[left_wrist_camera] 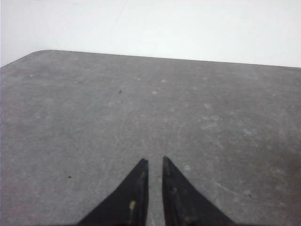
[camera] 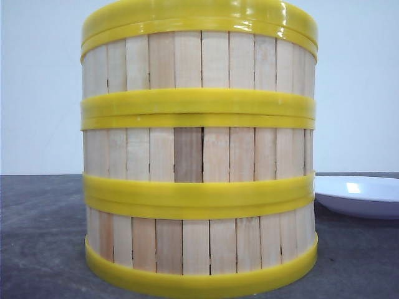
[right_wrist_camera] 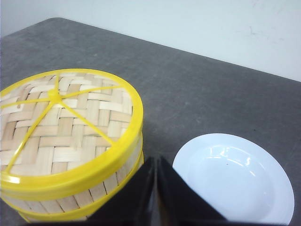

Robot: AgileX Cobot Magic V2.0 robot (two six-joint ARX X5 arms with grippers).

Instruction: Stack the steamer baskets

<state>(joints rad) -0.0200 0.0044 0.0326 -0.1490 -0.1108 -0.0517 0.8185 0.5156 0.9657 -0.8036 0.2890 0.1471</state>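
On the dark grey speckled worktop (camera: 37, 237), close to the front camera, stands a stack of three round steamer baskets (camera: 199, 162) with pale vertical wooden slats and yellow plastic rims, one directly atop another, upright and aligned. Right wrist view: topmost basket shows a woven bamboo surface crossed by thin yellow spokes meeting at a hub; whether this is a floor or cover cannot be told. Shallow round white plate (right_wrist_camera: 237, 176): just beside the stack on its right, holding nothing. Left gripper (left_wrist_camera: 155, 162): poised over bare worktop, black fingers nearly together with a slim gap, gripping nothing. Right gripper (right_wrist_camera: 156, 160): fingers pressed together, gripping nothing, positioned between stack and plate.
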